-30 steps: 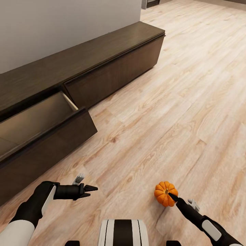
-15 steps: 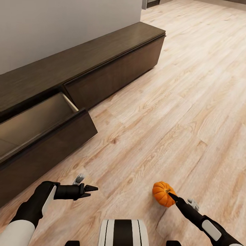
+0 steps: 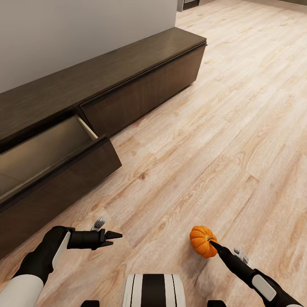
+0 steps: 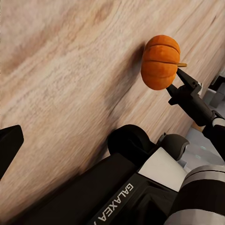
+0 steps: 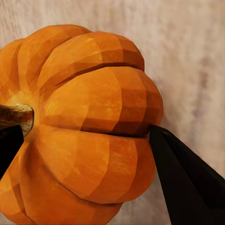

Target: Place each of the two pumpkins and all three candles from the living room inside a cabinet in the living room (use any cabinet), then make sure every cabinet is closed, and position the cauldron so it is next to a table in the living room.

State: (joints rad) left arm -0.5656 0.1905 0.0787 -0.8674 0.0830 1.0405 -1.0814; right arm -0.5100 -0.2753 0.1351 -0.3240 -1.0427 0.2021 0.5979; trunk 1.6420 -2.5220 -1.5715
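Note:
An orange ribbed pumpkin (image 3: 200,239) is low over the wooden floor at the lower right, tipped with its stem toward my right arm. My right gripper (image 3: 212,244) is shut on the pumpkin; in the right wrist view the pumpkin (image 5: 93,117) sits between both black fingers (image 5: 187,187), which touch its sides. The left wrist view has the same pumpkin (image 4: 160,61) at the tip of the right gripper. My left gripper (image 3: 114,238) hangs open and empty over the floor at the lower left. The dark brown cabinet (image 3: 140,72) runs along the wall, its left drawer (image 3: 47,149) pulled out with a bare beige inside.
The open drawer's dark front (image 3: 64,187) juts into the floor space ahead of my left arm. Light wooden floor (image 3: 204,140) stretches to the right and ahead. My own white and black base (image 3: 153,290) shows at the bottom edge.
The pumpkin has tipped from upright to leaning and shifted slightly left at the right gripper's tip. Both arms have barely moved.

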